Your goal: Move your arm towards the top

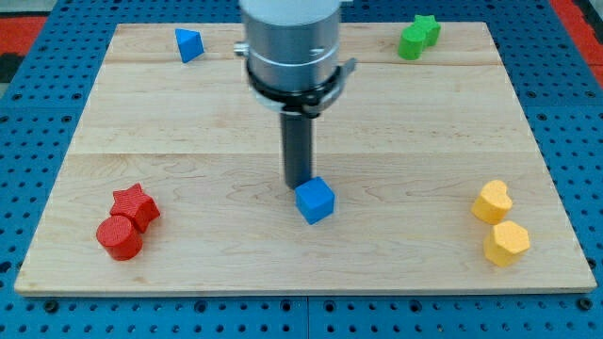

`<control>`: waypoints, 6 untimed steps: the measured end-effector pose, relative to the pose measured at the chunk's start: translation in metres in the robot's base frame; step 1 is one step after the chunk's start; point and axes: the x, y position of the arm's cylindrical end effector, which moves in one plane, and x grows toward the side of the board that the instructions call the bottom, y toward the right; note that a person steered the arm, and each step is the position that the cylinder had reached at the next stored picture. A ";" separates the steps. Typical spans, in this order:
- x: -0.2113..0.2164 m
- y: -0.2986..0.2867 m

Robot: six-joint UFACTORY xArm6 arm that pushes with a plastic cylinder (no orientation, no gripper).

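the arm's grey housing (pixel 290 42) runs off the view's top; my tip (pixel 299 185) shows whole.

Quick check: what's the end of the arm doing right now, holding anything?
My tip: a bare rod, holding nothing, just above and left of the blue cube; contact cannot be told.

bare board lies toward the view's top between blue triangular block (pixel 189 44) and green star (pixel 417 37).

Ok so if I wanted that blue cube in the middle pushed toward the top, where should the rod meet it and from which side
No gripping here, only pushing. Meet the blue cube on its bottom-facing side, coming from the view's bottom. It sits rotated, a corner pointing down, so aim centrally or it will likely twist aside. My tip stands at the cube's upper-left edge, so it would first have to circle round below it.
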 end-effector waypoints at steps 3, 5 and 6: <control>-0.012 0.026; -0.144 -0.007; -0.192 -0.032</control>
